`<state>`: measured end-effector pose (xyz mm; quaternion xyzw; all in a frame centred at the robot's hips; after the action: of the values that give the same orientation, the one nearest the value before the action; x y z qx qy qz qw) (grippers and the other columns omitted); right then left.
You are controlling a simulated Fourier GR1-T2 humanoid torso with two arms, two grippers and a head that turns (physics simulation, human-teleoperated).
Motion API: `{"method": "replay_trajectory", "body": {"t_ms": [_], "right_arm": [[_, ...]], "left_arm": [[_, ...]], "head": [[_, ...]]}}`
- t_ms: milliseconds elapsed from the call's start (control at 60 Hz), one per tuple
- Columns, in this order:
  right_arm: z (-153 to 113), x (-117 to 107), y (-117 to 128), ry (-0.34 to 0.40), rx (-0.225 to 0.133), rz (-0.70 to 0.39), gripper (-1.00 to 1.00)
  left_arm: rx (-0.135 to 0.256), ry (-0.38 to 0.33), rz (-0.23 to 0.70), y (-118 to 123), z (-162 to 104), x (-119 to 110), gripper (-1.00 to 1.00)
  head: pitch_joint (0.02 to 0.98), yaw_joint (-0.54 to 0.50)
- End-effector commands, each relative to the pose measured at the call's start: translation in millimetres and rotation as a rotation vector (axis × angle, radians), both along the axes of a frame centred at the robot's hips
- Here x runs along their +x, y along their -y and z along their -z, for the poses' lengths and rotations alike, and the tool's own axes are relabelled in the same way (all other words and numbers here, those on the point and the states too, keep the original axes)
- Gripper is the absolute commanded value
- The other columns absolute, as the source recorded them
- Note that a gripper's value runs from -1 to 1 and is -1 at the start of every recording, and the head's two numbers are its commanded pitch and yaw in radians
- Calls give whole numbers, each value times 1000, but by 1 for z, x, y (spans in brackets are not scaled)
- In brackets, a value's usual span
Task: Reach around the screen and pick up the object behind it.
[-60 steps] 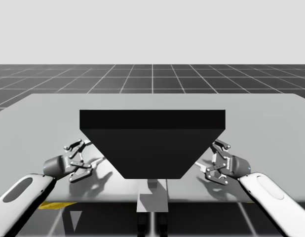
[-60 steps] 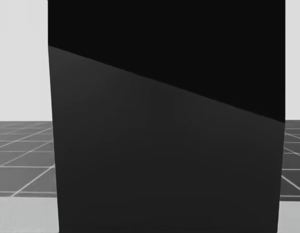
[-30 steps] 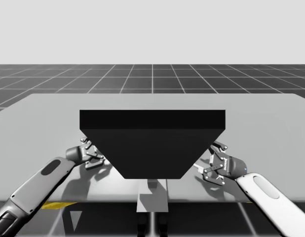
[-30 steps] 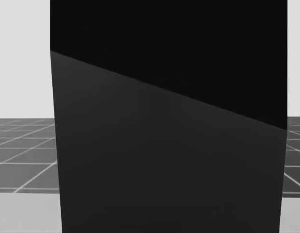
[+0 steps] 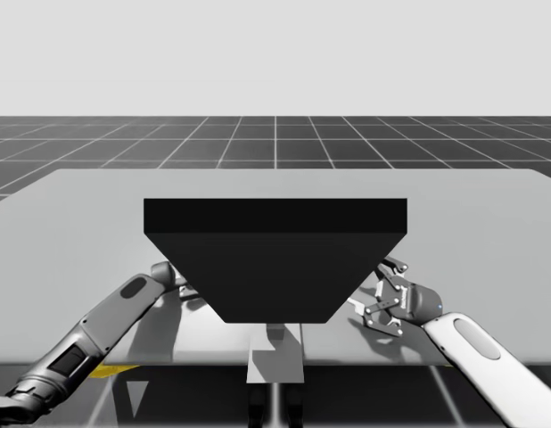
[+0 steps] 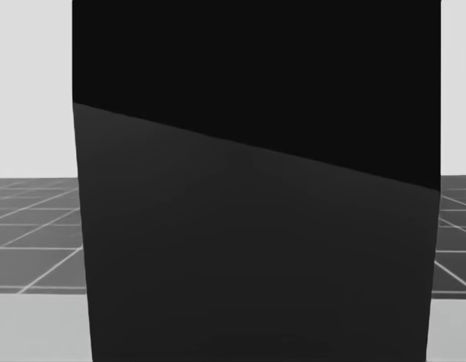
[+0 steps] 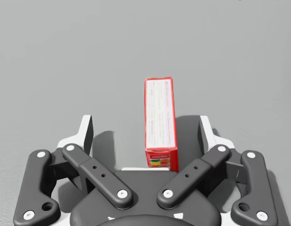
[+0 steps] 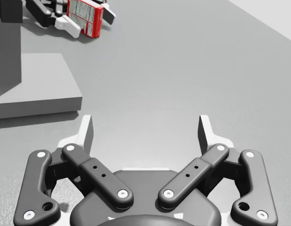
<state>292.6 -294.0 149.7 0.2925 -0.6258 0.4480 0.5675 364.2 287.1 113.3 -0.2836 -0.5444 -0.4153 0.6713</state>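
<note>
High view: my left arm (image 5: 97, 330) reaches in behind one edge of the black screen (image 5: 275, 259). My right jaws hang spread just beside its other edge.

Head view: the screen stands square ahead, masking whatever lies beyond.

Left wrist view: the red box (image 7: 160, 127) sits between my spread left jaws, touching neither finger and nearer one. I'd centre it, then squeeze both sides evenly before lifting.

Right wrist view: my right jaws are spread and empty above the tabletop (image 8: 183, 70), with the box well ahead.

One screen, one box, two arms.

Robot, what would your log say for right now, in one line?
left gripper: open, box between fingers | right gripper: open, beside screen | box: not grasped
</note>
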Motion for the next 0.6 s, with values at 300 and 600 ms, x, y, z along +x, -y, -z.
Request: {"method": "replay_trajectory", "body": {"t_ms": [300, 600], "right_arm": [[-12, -4, -3, 113, 219, -61, -1000], [-12, -2, -2, 116, 222, -46, -1000]], "left_arm": [[2, 28, 3, -11, 1, -12, 1000], [0, 139, -142, -75, -50, -8, 1000]], "head": [[155, 40], [146, 34]]}}
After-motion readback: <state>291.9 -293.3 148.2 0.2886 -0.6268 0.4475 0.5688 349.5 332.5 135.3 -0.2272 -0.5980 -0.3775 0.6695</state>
